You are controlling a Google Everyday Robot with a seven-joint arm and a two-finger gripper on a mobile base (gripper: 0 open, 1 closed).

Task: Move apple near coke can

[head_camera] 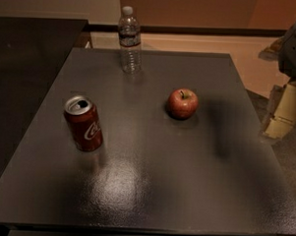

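Observation:
A small red apple (183,103) with a short dark stem sits on the dark grey table (150,189), right of centre. A red coke can (83,123) with white script and a silver top stands upright on the left side, well apart from the apple. My gripper (284,112) is a pale, blurred shape at the right edge of the view, past the table's right edge and level with the apple. It holds nothing that I can see.
A clear plastic water bottle (129,39) stands upright near the table's far edge, behind the can and apple. A dark counter (27,60) adjoins the table on the left. Tan floor lies beyond the far edge.

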